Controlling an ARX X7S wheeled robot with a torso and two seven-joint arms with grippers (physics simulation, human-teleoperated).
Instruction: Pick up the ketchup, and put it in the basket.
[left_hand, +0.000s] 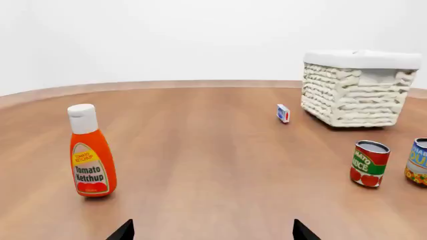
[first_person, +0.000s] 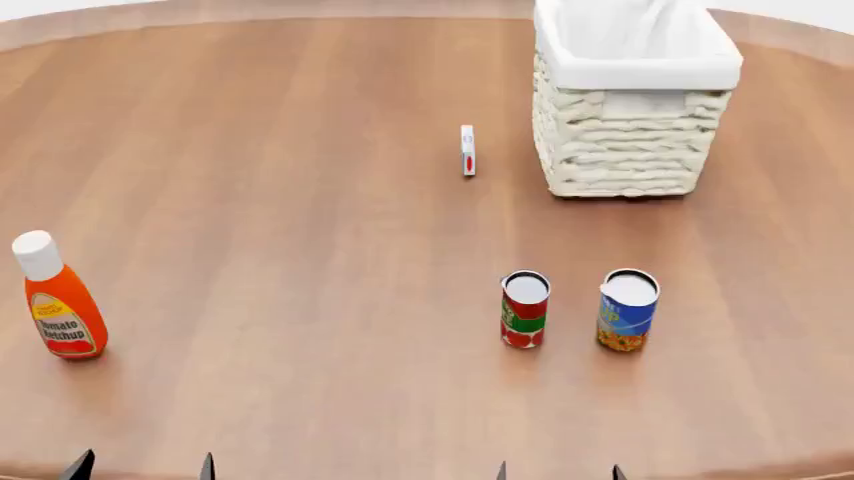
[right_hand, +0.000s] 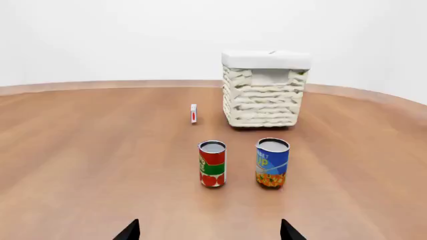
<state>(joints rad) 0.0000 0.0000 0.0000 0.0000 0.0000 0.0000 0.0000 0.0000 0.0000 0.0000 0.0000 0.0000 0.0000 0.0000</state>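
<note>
Right now our left gripper (left_hand: 212, 231) shows only its two dark fingertips at the near edge of the table (left_hand: 213, 165), spread wide with nothing between them. Our right gripper (right_hand: 210, 231) sits the same way, jaws apart and empty. Both hang back at the table's edge, which we judge to be a ready pose with no reach begun.

Ahead of the left jaws and off to their left stands the ketchup (left_hand: 91, 152), upright on the wood with its white cap on top and its label facing us. It is well apart from both grippers, and the left arm looks the natural one to take it, since in the head view the bottle is at the far left.

Ahead of the right jaws stand a red-green can (right_hand: 213, 163) and a blue-yellow can (right_hand: 272, 162), side by side with a gap between them. Beyond them is a small white box (right_hand: 193, 113) set on edge, and just to its right the basket (right_hand: 264, 95), open at the top. The bottle must cross most of the table to get there.
</note>
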